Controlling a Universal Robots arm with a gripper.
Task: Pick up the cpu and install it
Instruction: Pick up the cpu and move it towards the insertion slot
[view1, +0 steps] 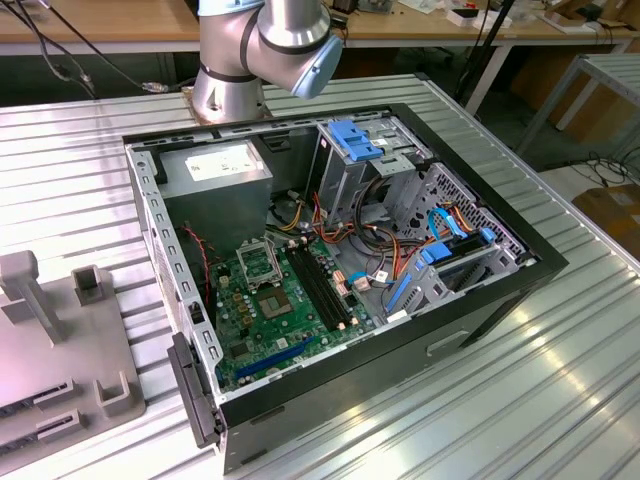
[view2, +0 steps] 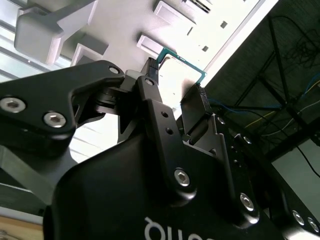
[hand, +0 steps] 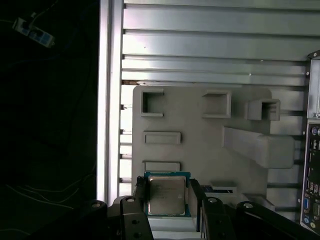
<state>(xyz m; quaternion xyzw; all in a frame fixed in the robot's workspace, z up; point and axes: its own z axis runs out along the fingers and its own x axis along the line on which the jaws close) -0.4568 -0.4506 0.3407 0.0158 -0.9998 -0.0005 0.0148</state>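
Gripper (hand: 167, 189): the fingers are closed on the cpu (hand: 166, 197), at two opposite edges.
Cpu place: it is held at the grey fixture tray (hand: 200, 125), at 8 o'clock of the computer case (view1: 340, 395) in the exterior view.
Risk: the thin edge grip may slip or tilt, so the cpu could be dropped, or the pins of the socket (view1: 262, 262) could be bent.

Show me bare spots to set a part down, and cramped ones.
Bare ribbed metal table to the exterior view's right of the open black computer case, and between the grey tray and the robot base. Crowded inside the case: cables, drive cages, green motherboard. The gripper holds the small silver-grey square cpu.
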